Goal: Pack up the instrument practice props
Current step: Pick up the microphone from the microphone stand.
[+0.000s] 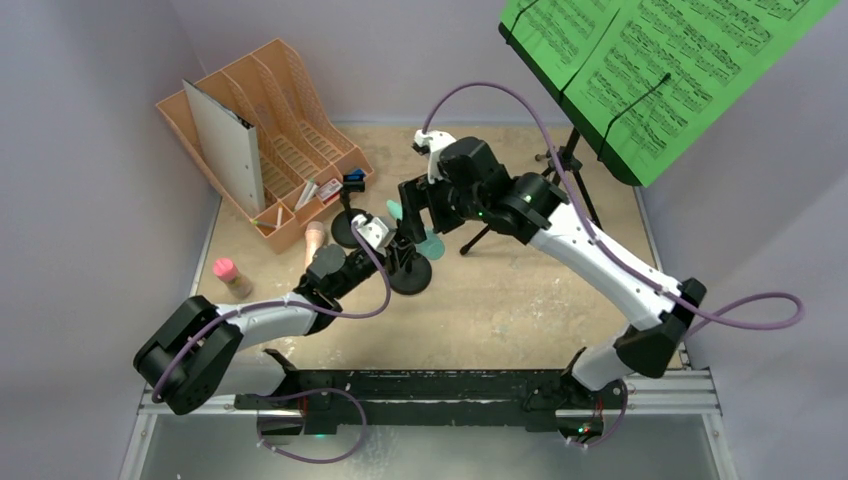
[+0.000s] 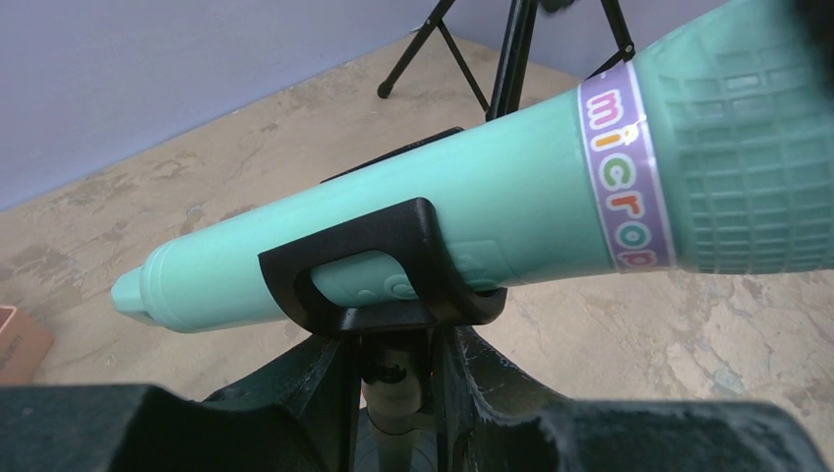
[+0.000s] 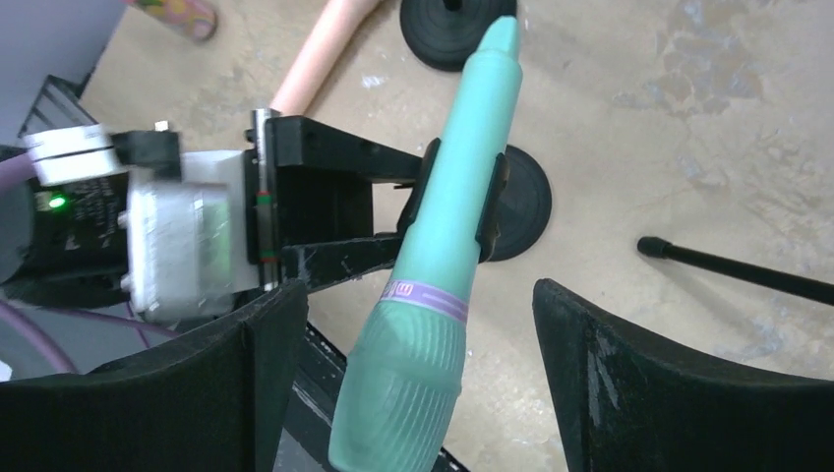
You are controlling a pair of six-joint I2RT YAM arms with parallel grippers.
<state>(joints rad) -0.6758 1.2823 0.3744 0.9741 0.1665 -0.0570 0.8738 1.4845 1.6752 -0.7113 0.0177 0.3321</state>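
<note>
Lavender walls close in a scuffed beige tabletop [image 1: 520,290], and at its middle stands a short black clip pole on a round base [image 3: 521,208]. The pole's black C-shaped clip [image 2: 393,246] hugs the handle of a teal plastic toy microphone [image 2: 443,216], which lies tilted across it. The left gripper [image 2: 395,388] is clenched on the pole's stem just below the clip, 1 finger pressing each side. The right gripper [image 3: 413,295] is spread wide around the microphone's head, with a gap showing on both sides and neither finger touching it. The microphone has a ribbed, grid-textured head, a purple band with coloured letters reading "microp", small moulded buttons under the clip, and a handle tapering to a blunt tail. Beyond that tail sit the round base of a 2nd black clip pole [image 1: 348,232] and a pink toy microphone [image 1: 314,240] lying on the table. The black tripod music stand [image 1: 570,170] carrying green sheet-music pages [image 1: 660,60] stands far right; an orange slotted file rack [image 1: 290,120] with a grey binder [image 1: 225,140] stands far left.
</note>
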